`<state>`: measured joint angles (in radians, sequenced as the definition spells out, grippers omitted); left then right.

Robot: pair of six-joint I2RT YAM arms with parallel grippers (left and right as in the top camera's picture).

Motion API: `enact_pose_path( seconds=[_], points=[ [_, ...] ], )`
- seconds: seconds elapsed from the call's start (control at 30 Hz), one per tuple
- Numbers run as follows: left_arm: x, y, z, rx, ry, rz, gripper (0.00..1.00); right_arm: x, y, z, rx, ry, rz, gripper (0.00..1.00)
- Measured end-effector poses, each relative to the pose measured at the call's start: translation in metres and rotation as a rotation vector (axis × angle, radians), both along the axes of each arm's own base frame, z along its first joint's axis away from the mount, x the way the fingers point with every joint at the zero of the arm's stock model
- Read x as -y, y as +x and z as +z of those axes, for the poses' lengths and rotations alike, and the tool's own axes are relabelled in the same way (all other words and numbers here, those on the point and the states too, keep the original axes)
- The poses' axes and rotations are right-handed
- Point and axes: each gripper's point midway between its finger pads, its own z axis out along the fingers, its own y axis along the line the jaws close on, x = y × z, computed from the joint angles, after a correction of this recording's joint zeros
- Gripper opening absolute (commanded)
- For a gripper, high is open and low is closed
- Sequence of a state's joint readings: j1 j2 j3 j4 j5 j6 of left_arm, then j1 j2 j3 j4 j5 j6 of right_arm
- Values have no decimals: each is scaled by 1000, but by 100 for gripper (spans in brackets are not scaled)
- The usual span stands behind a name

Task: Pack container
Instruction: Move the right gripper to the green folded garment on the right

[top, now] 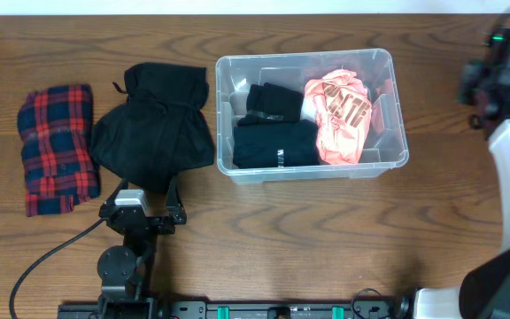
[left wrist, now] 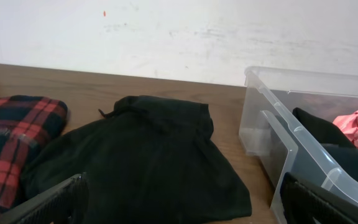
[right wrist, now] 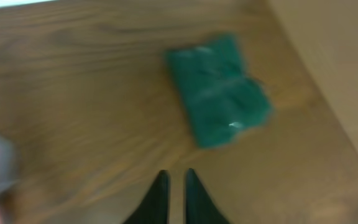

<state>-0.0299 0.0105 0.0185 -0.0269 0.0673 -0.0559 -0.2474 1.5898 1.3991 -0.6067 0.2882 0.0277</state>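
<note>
Furthest left of the container [top: 312, 168] lies 1 red-and-navy plaid cloth [top: 57, 149], folded; between it and the container sits 1 loose black garment [top: 153, 128], its edge just beside the container's left wall; the left gripper [left wrist: 184, 193] hangs at the garment's near edge with its jaws spread wide, holding nothing.

The container, 1 clear bin, stands on the table right of the black garment; inside are 2 folded black pieces [top: 274, 144] on its left side and 1 coral-pink garment [top: 339, 115] on its right; the floor looks largely covered.

The right wrist view, blurred, shows 1 green folded item [right wrist: 219, 90] on the wood; its place relative to the container cannot be told; the right gripper [right wrist: 174, 196] has its fingers nearly together, with nothing between them.

Risks, as I judge them: a pinch on only 1 layer of the limp black garment could let it unfold and drape over the rim; the light bin could slide if cloth drags against its wall; the crowded inside leaves little room, so pieces may heap above the rim.
</note>
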Motion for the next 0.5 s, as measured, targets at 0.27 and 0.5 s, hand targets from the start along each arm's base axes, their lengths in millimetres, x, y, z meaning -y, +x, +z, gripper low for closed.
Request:
enact_pose_path(
  seconds=[0.27,0.5],
  points=[
    [0,0,0,0,0,0,98,95,-1,-22,96,55,-171,1],
    [0,0,0,0,0,0,98,119,30,-49,125,10,-102,1]
  ],
)
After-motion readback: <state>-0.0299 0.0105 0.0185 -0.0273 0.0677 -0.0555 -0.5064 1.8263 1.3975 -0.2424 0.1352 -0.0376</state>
